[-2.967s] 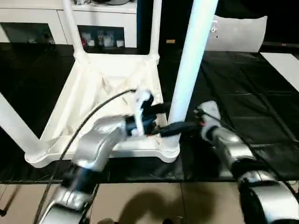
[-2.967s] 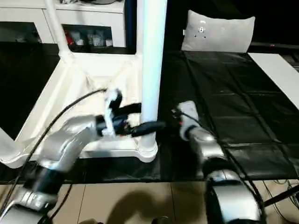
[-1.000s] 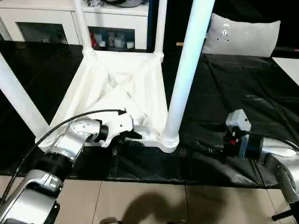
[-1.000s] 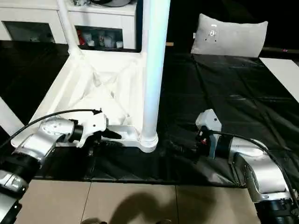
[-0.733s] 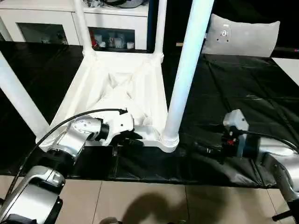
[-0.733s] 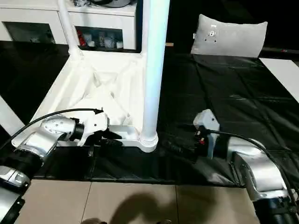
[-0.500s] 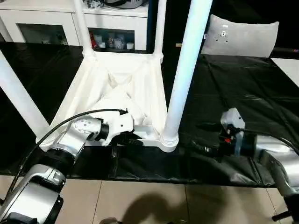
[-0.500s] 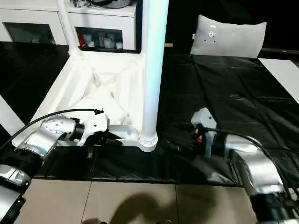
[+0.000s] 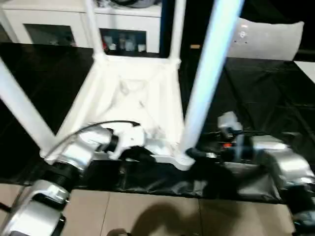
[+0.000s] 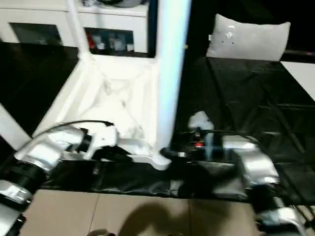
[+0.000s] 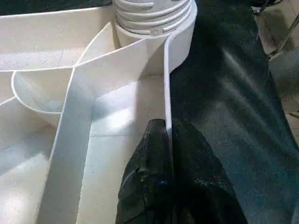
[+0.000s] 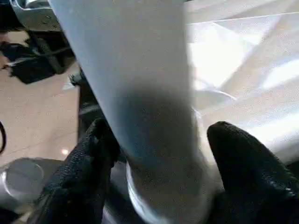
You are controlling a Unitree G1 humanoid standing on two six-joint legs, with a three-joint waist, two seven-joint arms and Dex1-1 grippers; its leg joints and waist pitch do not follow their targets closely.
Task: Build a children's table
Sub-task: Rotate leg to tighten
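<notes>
The children's table lies upside down on the black mat, its ribbed top facing up. Its white legs stand in the corner sockets: the near right leg, the near left leg and two far legs. My left gripper is shut on the top's thin near rim, one finger on each side of the wall. My right gripper is at the base of the near right leg. Its black fingers stand open on either side of that leg, close to it.
A white cabinet with glass fronts runs along the back. A pale grey cushion lies at the back right, and a white sheet at the right edge. The mat ends near me at tan floor.
My right gripper has moved left from the open mat to the near right leg's base and its fingers have narrowed around it. The left gripper has closed on the rim. The camera shifted slightly.
</notes>
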